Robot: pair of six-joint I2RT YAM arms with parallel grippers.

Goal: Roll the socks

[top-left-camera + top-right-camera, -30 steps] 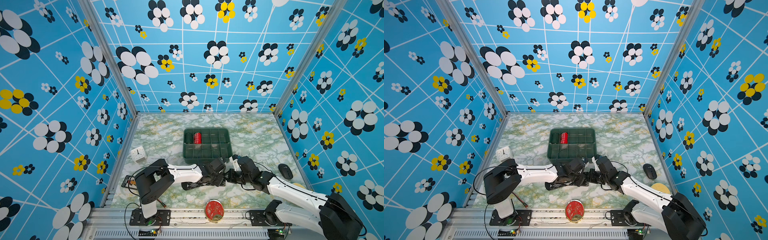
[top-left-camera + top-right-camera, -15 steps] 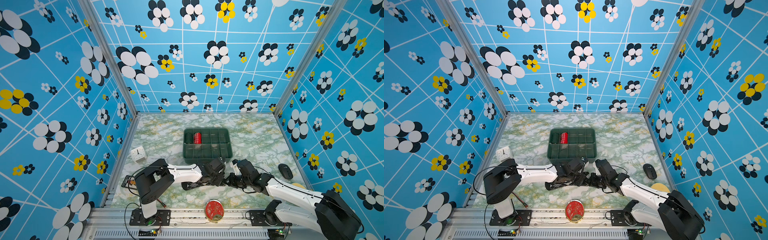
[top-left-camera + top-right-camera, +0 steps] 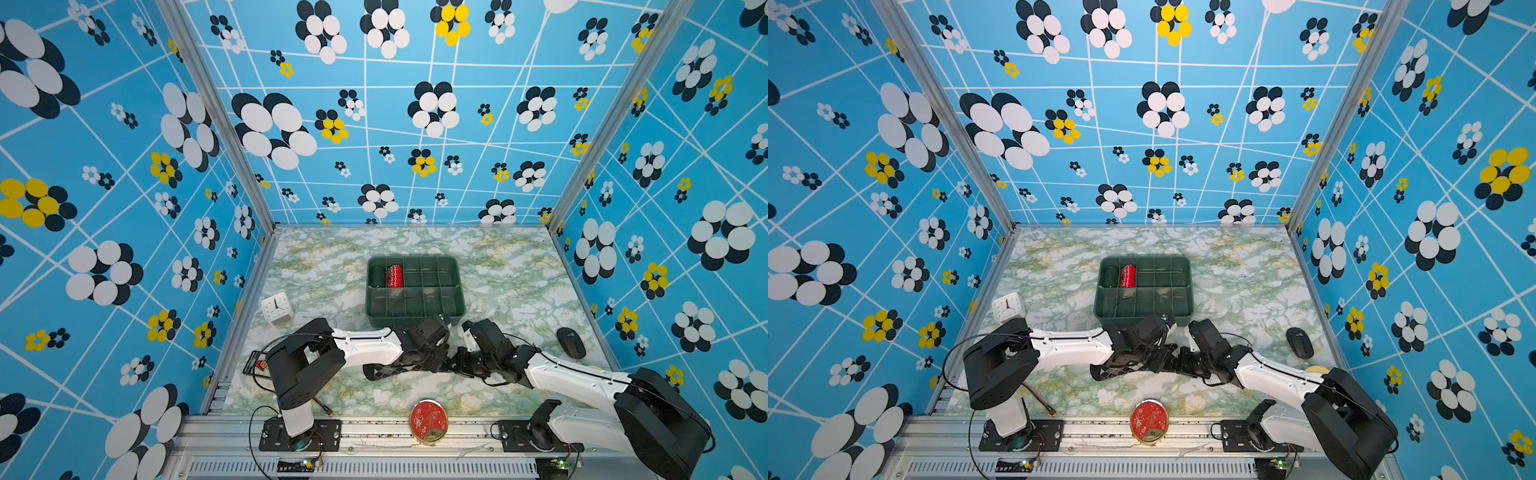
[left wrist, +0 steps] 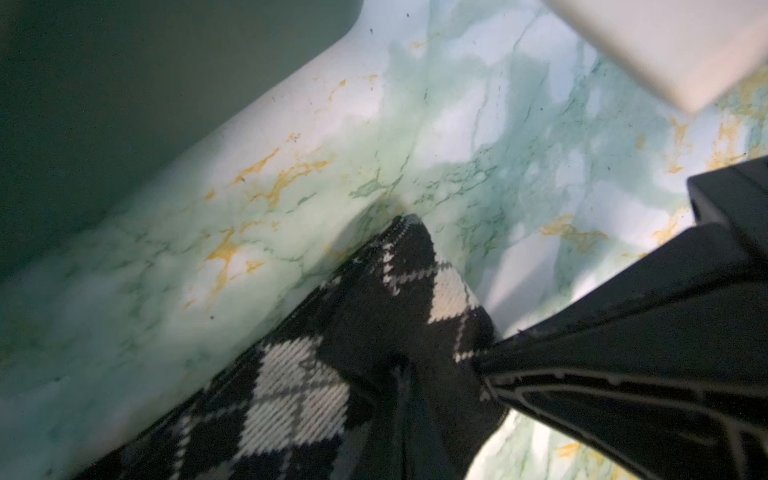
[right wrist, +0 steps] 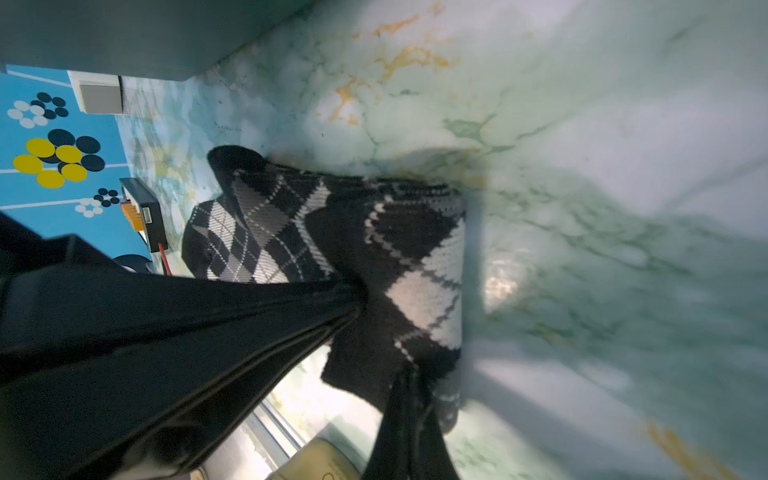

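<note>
Tabletop: green-veined marble-patterned tabletop (image 3: 498, 270) is carrying everything, with blue flowered walls closing in around it.
Landmark: dark green plastic compartment tray (image 3: 415, 318) is sitting mid-tabletop, holding a red roll with white zigzag marks (image 3: 395, 276) and a plain dark green roll (image 3: 377, 276) side by side at its far left.
Socks: black fabric socks with grey and white argyle diamonds (image 3: 386, 371) are lying stretched out just on the near side of the tray, roughly along its near wall, with no roll formed yet.
Left claw: left claw (image 4: 440, 365) is gripping sock fabric with its jaws closed, just off the tray's near wall.
Right claw: right claw (image 5: 382, 336) is likewise pinching the socks shut-jawed, close beside the left claw at the same end.
Risk, slipping: each pinch is taking only a small fold, so the knit is likely to be sliding free once turning begins.
Risk, layers: whether both socks are being caught is unclear, and one may be staying flat while the other rolls.
Risk, crowding: the claws are working almost touching, so their fingers may be clashing during the turn.
Risk, tray: the wrists are hanging near the tray wall and could be nudging it.
</note>
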